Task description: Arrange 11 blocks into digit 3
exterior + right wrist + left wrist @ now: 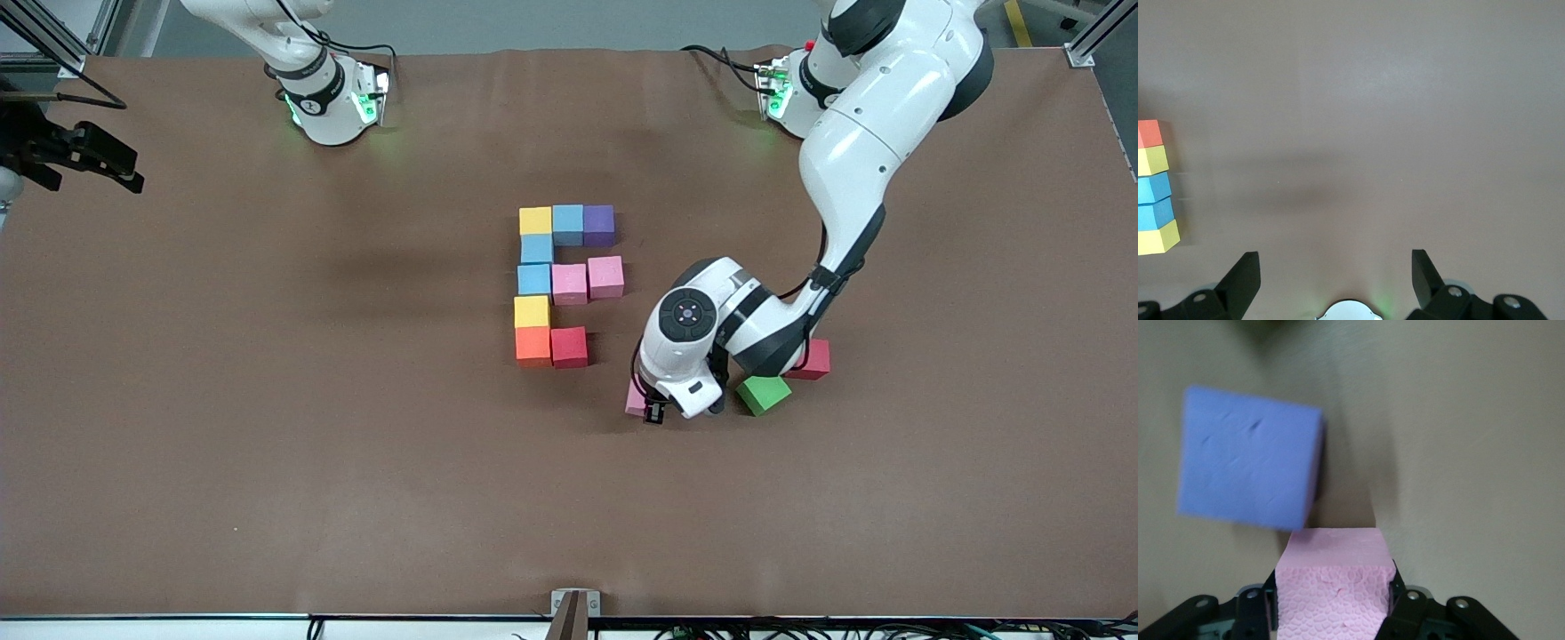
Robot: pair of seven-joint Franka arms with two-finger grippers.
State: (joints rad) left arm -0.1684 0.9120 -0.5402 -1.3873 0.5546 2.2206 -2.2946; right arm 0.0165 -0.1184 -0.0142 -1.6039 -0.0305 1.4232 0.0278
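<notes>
Pink block (1335, 587) sits clamped in the left claw (655, 411) on the worktop (267, 444); a skewed lift could nudge the green cube (763, 394). Right claw (1336, 273) waits, fingers apart.

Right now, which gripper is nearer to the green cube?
Left. The left gripper is down beside the green cube, shut on a pink cube. The right gripper waits at the right arm's end of the table.

A green cube (763, 394) sits tilted on the brown table (267, 444), toward the left arm's end, its edges askew.
</notes>
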